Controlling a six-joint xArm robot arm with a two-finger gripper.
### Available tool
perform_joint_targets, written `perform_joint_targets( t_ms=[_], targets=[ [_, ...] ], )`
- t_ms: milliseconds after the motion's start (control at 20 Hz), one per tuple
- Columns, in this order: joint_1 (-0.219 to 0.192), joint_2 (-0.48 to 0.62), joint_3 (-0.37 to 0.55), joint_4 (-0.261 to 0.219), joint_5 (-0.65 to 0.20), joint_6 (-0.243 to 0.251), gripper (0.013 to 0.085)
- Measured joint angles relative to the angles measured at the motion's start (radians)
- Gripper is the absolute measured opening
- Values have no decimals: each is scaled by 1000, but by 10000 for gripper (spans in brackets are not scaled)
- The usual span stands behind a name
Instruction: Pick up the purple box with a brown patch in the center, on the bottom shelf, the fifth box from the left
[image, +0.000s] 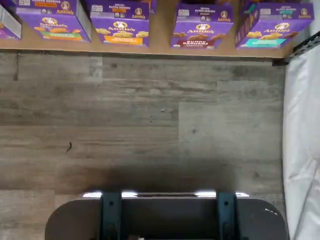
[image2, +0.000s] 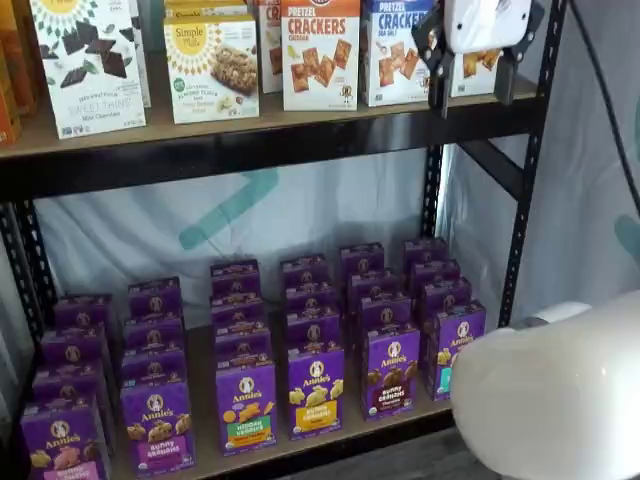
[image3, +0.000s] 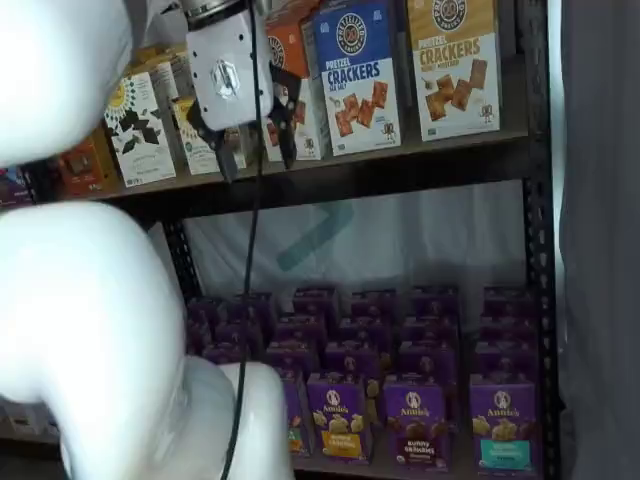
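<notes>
The purple box (image2: 391, 372) with dark brown bunny cookies at its centre stands upright in the front row of the bottom shelf (image2: 330, 438), second from the right end. The purple box (image3: 414, 420) shows in both shelf views, and the wrist view also has it (image: 200, 31), at the board's edge (image: 150, 49). My gripper (image2: 472, 88) hangs high up in front of the upper shelf, far above that box. Its two black fingers stand apart with nothing between them, which also shows on the gripper (image3: 254, 152) in a shelf view.
Other purple Annie's cartons fill the bottom shelf in rows, with a teal-labelled one (image2: 455, 345) to the right and a yellow-labelled one (image2: 316, 390) to the left. Cracker boxes (image3: 352, 75) line the upper board. A black rack post (image2: 525, 170) and the white arm body (image2: 550, 400) stand close by.
</notes>
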Motion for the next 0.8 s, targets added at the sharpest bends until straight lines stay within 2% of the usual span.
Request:
perform_joint_targets(
  t_ms=[600,800],
  targets=[
    [-47,-30,204,28,-146,-33,850],
    [-55,-47,283,21,-211,-40,850]
  ],
)
